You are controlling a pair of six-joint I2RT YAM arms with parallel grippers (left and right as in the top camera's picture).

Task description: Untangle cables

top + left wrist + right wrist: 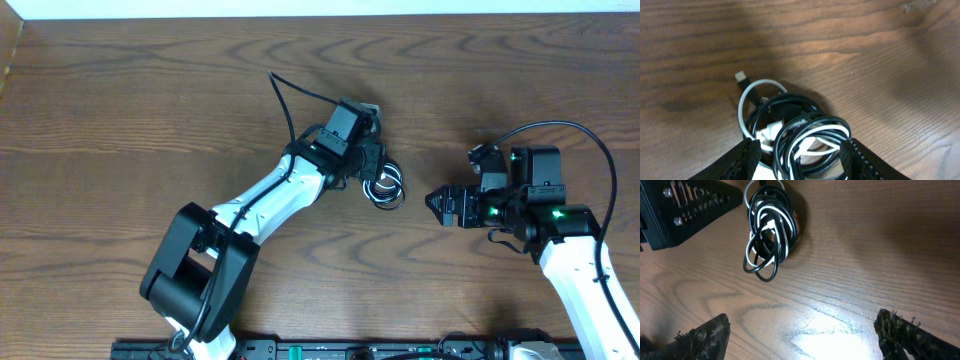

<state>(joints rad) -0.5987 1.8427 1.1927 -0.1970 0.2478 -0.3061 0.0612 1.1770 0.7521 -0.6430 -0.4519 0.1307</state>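
Note:
The cables [386,187] are a small bundle of black and white cords looped together, lying on the wooden table near its middle. My left gripper [372,172] is lowered over the bundle. In the left wrist view the cables [795,127] lie between the two fingers of the left gripper [800,150], which stands open, and a white plug end [741,76] sticks out to the far left. My right gripper [432,203] is to the right of the bundle and apart from it. Seen from the right wrist, the right gripper [802,325] is open over bare wood, with the cables [769,225] ahead.
The left arm's thick black wire [285,95] arcs over the table behind the arm. The left gripper's black finger [685,205] fills the top left of the right wrist view. The table's far edge [320,14] runs along the top, and a black base rail [330,350] along the bottom.

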